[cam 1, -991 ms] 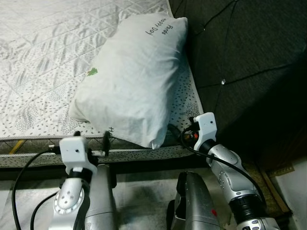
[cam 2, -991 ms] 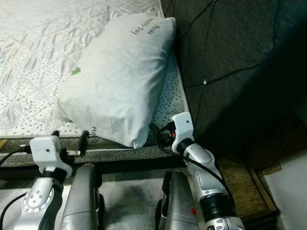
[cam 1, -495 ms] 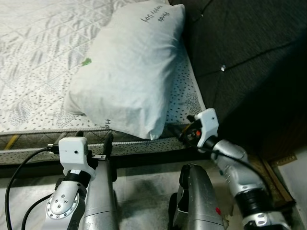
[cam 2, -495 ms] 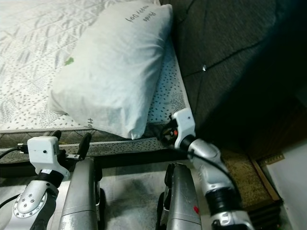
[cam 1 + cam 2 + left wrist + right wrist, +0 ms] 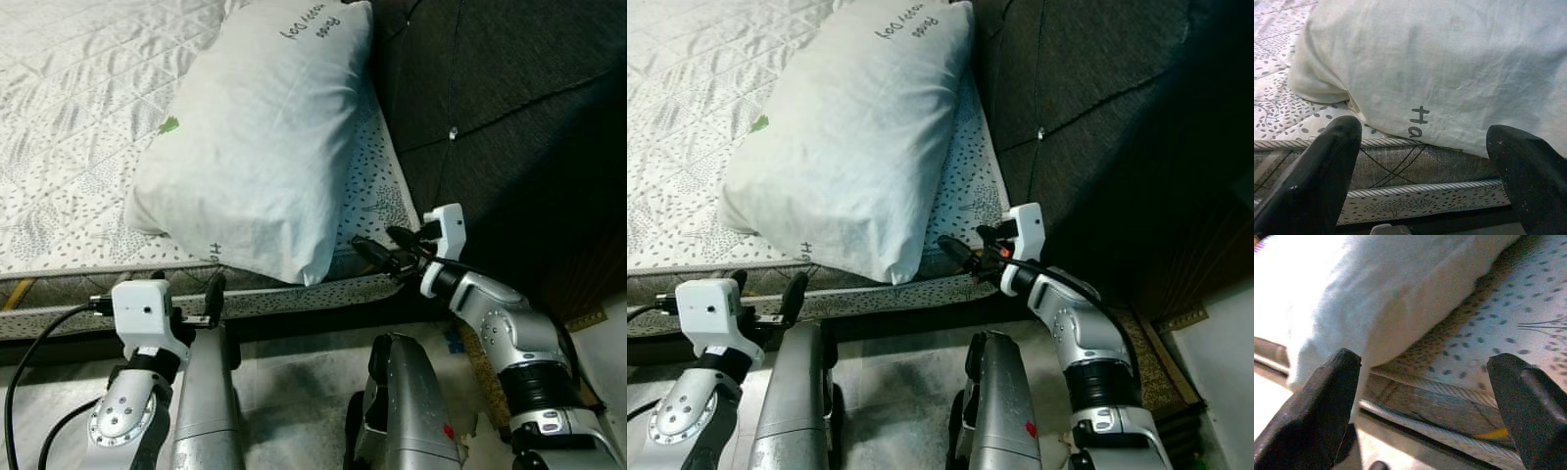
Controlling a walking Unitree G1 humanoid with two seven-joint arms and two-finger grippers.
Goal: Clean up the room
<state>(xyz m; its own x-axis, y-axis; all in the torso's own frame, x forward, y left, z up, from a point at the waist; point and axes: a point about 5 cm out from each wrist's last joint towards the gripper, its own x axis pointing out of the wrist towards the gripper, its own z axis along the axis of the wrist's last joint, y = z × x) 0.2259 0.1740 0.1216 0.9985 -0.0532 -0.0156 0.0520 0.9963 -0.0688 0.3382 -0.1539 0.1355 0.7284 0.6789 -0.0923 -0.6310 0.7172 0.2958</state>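
- A mattress (image 5: 69, 127) with a quilted, speckled cover is seen running off the top and left of the head views; only its near edge and near right corner are shown in full, bound with a piped seam.
- A dark tufted headboard (image 5: 509, 108) is set tight against the mattress's right edge, with no gap visible between them; its lower part is lost in shadow.
- A strip of pale floor (image 5: 294, 382) is left open below the near edge, partly covered by the robot's own silver body.
- A white pillow (image 5: 260, 147) is laid along the right edge of the mattress, beside the headboard, with its near corner reaching the near edge and slightly overhanging it. Handwritten lettering at its far end and a small green mark on its left side are seen but are too small to read with confidence; "H" is made out near its near corner in the left wrist view.
- The right gripper (image 5: 377, 250) is held over the near right corner of the mattress, just beside the pillow's near corner, fingers spread wide, nothing grasped and no contact shown.
- The left gripper (image 5: 186, 294) is held just below the near edge, before the pillow's near side, fingers also spread wide and empty.
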